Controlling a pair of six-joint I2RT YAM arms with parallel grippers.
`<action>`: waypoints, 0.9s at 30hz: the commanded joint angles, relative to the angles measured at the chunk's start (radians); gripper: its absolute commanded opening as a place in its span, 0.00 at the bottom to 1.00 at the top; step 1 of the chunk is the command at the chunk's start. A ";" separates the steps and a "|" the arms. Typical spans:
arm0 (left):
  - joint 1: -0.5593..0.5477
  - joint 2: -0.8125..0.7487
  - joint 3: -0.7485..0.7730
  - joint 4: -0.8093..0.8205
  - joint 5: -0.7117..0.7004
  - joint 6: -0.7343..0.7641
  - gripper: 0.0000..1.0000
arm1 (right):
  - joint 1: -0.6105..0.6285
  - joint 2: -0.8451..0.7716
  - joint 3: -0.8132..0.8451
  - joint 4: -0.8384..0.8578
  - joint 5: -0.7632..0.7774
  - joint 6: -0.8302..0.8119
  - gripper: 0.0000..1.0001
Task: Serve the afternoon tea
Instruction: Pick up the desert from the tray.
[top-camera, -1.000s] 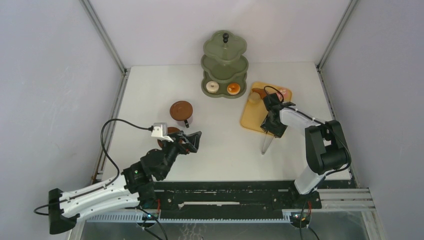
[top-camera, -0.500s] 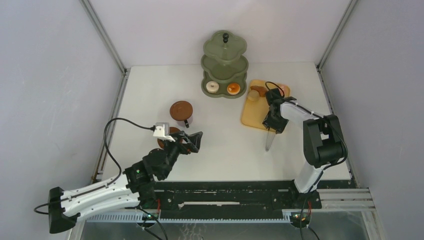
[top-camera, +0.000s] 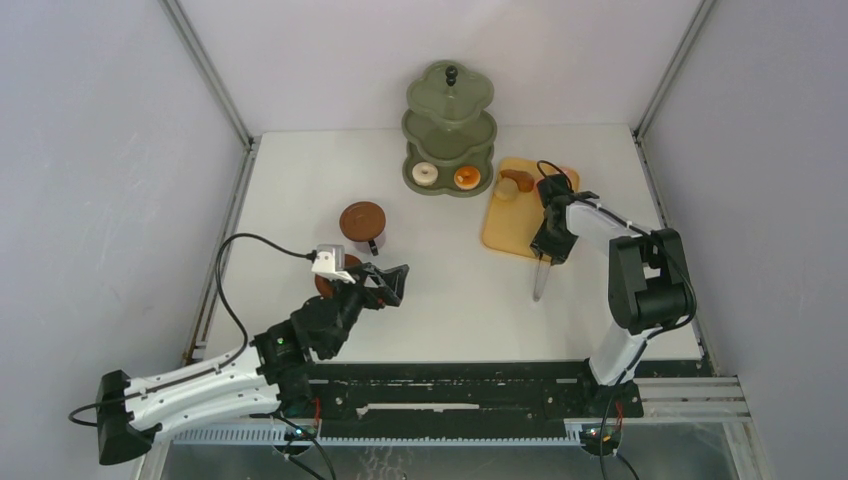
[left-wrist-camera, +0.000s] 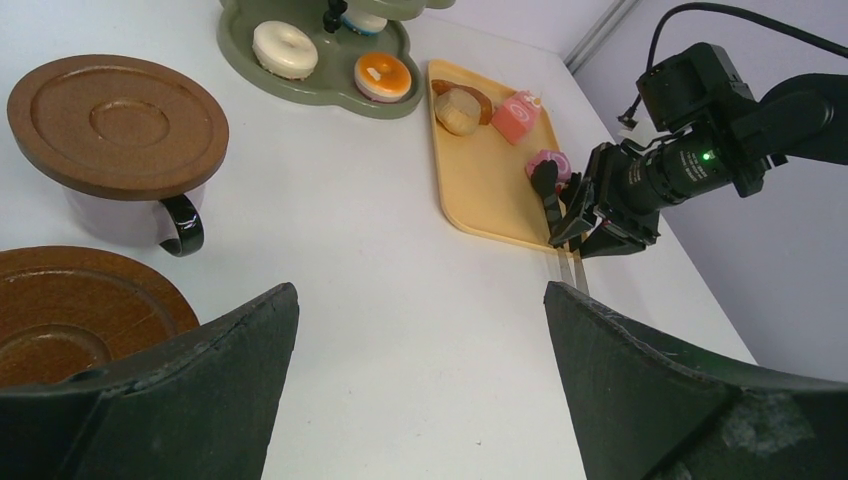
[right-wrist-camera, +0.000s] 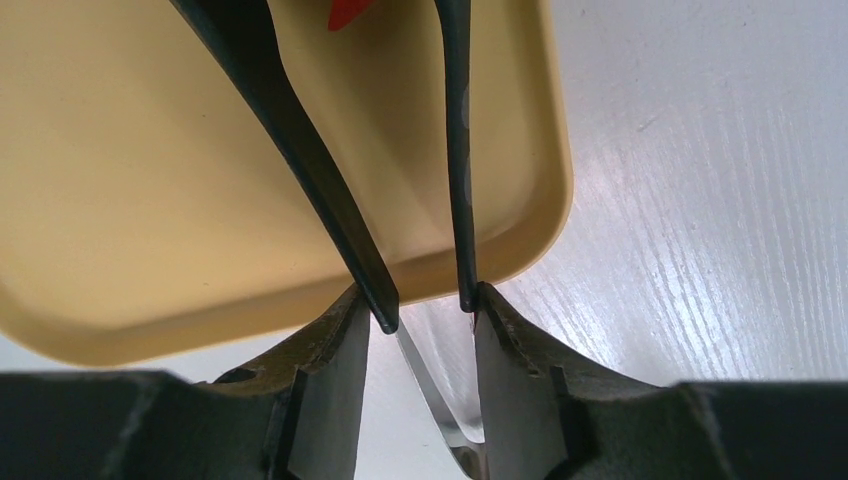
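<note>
Pinches the black tongs (right-wrist-camera: 290, 140) in the right tool (right-wrist-camera: 420, 300) at the near edge of the yellow tray (top-camera: 508, 238), likely to carry the pink cakes (left-wrist-camera: 515, 115) and bun (left-wrist-camera: 459, 110) lying at its far end to the green stand (top-camera: 450, 130) already bearing two donuts (left-wrist-camera: 283, 48), and holds the left tool (left-wrist-camera: 420, 310) spread, empty, low over the surface (left-wrist-camera: 350, 270) by the saucer (left-wrist-camera: 70, 310) and cup (left-wrist-camera: 100, 215)

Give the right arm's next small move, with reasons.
Probably ease the right hand forward until the black tongs straddle the pink swirl cake: the hand grips the tongs, spread open over the tray, tips seemingly just short of that cake.
</note>
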 joint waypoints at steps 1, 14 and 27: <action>-0.003 -0.025 -0.003 0.020 0.008 -0.016 0.97 | 0.024 -0.021 -0.023 0.074 -0.054 0.002 0.38; -0.003 -0.068 0.013 -0.035 -0.011 -0.013 0.97 | 0.108 -0.153 -0.023 0.026 -0.047 -0.004 0.36; -0.002 -0.076 0.030 -0.051 -0.019 -0.014 0.97 | 0.191 -0.211 0.067 -0.066 -0.021 -0.034 0.32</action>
